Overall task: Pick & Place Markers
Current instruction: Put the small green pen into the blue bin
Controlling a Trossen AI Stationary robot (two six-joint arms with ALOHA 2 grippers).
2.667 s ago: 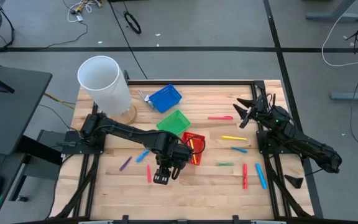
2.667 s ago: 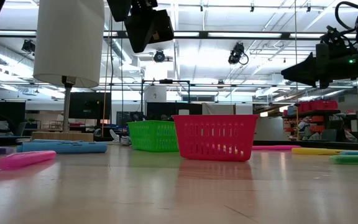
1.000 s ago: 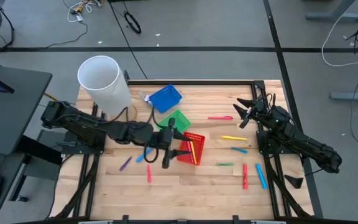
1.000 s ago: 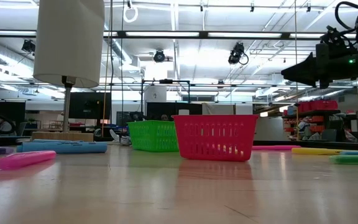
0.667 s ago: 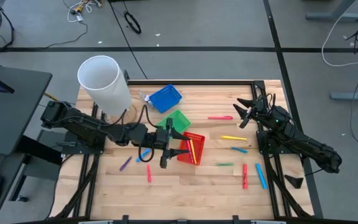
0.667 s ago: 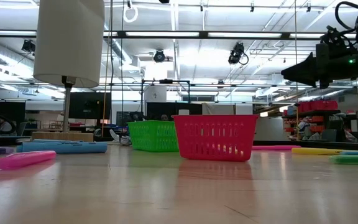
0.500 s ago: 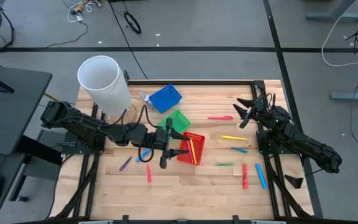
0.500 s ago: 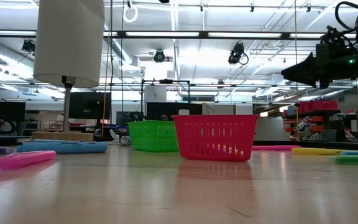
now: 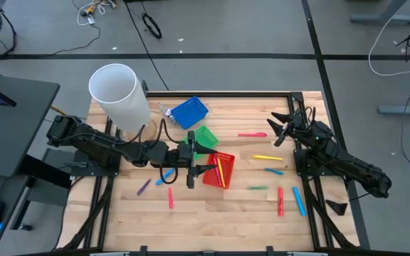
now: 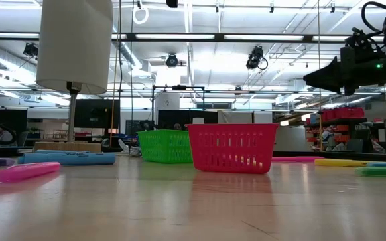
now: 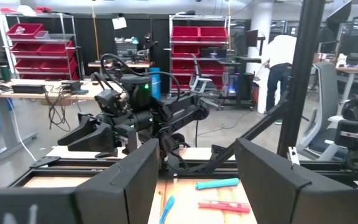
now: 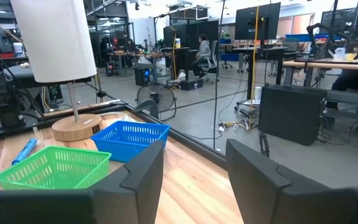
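Markers lie scattered flat on the wooden table (image 9: 212, 213): pink (image 9: 251, 134), yellow (image 9: 267, 157), blue (image 9: 274, 171), green (image 9: 257, 188), red (image 9: 280, 200) and blue (image 9: 300, 200) on the right. Red (image 9: 170, 198), purple (image 9: 144, 186) and blue (image 9: 164, 176) lie on the left. The red basket (image 9: 219, 169) holds a yellow marker (image 9: 219, 166) and a red one. My left gripper (image 9: 203, 161) hangs open and level above that basket's left side, pointing toward the table's right. My right gripper (image 9: 280, 128) waits open at the far right corner.
A green basket (image 9: 199, 139) and a blue basket (image 9: 189, 112) stand just beyond the red one. A tall white lamp shade (image 9: 119, 96) on a wooden base stands at the far left. Bare wood lies along the near edge. People stand in the room beyond the table.
My left gripper has shifted a little toward the table's far edge over the red basket's left side and has stayed open. Markers and baskets have kept their places.
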